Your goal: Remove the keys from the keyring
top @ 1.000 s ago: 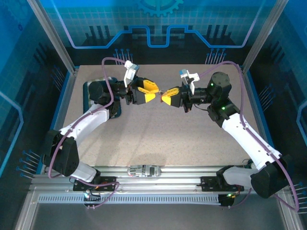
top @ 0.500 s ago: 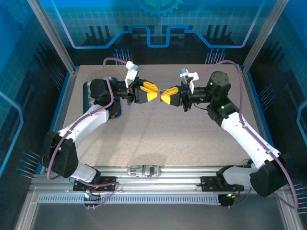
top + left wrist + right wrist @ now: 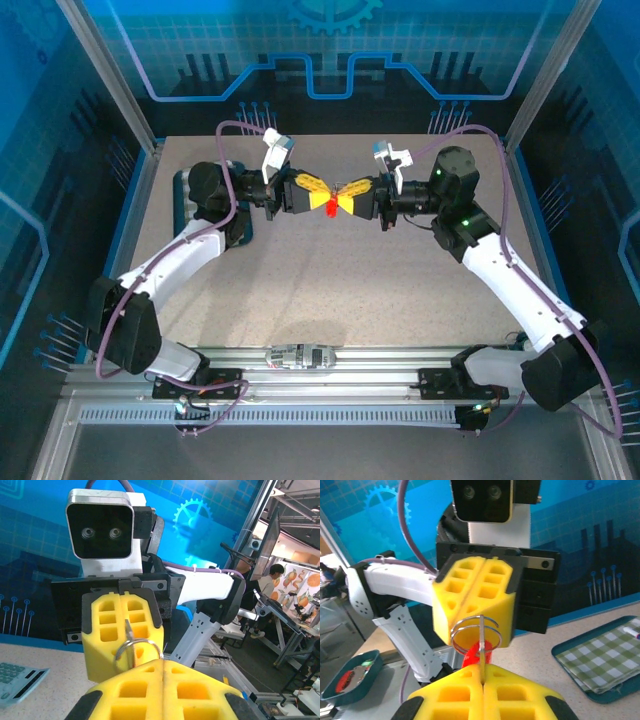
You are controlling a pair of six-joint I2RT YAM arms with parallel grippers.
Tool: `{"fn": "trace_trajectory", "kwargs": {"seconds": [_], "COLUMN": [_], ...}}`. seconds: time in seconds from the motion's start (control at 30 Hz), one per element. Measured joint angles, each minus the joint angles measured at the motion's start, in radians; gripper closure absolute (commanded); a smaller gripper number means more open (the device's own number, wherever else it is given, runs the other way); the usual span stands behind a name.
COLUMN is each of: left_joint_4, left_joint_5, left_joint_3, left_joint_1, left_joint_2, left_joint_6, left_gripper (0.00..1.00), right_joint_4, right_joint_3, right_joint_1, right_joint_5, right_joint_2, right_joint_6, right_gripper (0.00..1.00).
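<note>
Top external view: left pincer [image 3: 325,196] and right pincer [image 3: 343,196] meet tip to tip above the tabletop [image 3: 330,290], with the red tag [image 3: 331,213] hanging beneath them. Right wrist view: right pincer pressed together on the key [image 3: 482,635], seen edge-on, its long axis pointing toward the left pincer. Left wrist view: left pincer pinched on the keyring [image 3: 137,640], whose loop stands between both tips.
</note>
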Motion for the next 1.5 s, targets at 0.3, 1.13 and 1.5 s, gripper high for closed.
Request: {"fn": "trace_trajectory", "kwargs": {"seconds": [0.3,1.13,1.5], "left_joint_4": [-0.166,-0.213,-0.057], "left_joint_5": [-0.016,-0.003,0.048], "left_joint_3": [0.0,0.034,0.045], "left_joint_1": [-0.016,0.009,0.003], "left_joint_2": [-0.061,-0.058,-0.016], "left_joint_6": [0.145,0.075,-0.092], "left_gripper": [0.98,0.51,0.51], "right_joint_4": [-0.079,0.267,0.316], "right_joint_3": [0.0,-0.033,-0.033], "right_joint_1": [0.021,0.019,0.019], "right_joint_5": [0.113,-0.186,-0.212], "right_joint_2": [-0.041,0.028,0.052], "right_joint_6": [-0.115,0.069,0.109], "right_gripper": [1.0,1.0,1.0]}}
